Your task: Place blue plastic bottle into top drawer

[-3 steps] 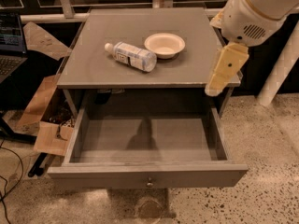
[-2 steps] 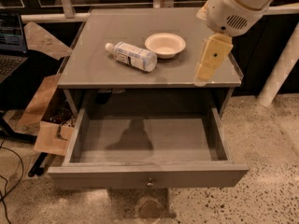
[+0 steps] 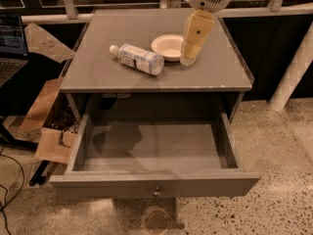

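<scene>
The blue plastic bottle [image 3: 137, 58] lies on its side on the grey cabinet top [image 3: 98, 72], white cap to the left, just left of a white bowl [image 3: 167, 47]. The top drawer [image 3: 155, 153] is pulled wide open below and holds nothing, its round knob on the front panel [image 3: 156, 192]. My gripper [image 3: 188, 58] hangs from the white arm at the top, its cream fingers pointing down over the cabinet top beside the bowl's right rim, a short way right of the bottle. It holds nothing.
Cardboard pieces [image 3: 49, 131] and cables lie on the floor left of the cabinet. A laptop [image 3: 11, 48] sits at the far left. A white post [image 3: 292, 72] stands at the right. White rails run behind the cabinet.
My arm and gripper have moved left from beyond the cabinet's right edge to over the cabinet top beside the bowl. The bottle, bowl and drawer have not moved.
</scene>
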Available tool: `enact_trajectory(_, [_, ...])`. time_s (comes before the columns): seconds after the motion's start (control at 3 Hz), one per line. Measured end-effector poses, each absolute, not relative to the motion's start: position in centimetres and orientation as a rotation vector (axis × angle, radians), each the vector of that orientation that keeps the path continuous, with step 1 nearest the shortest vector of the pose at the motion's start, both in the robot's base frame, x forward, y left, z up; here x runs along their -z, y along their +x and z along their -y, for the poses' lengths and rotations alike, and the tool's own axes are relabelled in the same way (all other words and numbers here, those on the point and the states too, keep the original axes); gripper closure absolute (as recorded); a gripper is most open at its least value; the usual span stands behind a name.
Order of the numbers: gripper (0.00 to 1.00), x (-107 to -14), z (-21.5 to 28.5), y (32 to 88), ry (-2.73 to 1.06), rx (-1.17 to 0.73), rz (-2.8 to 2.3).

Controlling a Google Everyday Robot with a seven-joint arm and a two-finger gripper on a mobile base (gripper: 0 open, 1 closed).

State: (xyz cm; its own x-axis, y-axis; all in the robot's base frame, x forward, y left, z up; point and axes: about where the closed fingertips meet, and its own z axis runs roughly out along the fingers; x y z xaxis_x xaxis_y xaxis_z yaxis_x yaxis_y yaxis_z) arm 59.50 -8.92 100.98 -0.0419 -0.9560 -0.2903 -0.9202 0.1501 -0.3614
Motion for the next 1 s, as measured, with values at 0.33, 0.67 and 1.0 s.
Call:
enact_trajectory(0.33, [0.00,-100.5,9.1,59.2,-1.717,0.085,-1.993])
enact_trajectory(0.67, [0.00,-99.1,8.3,60.2,-1.579,0.085,-2.020])
enact_trajectory(1.0, [0.00,-98.5,6.8,62.6,-1.505,0.071,-2.001])
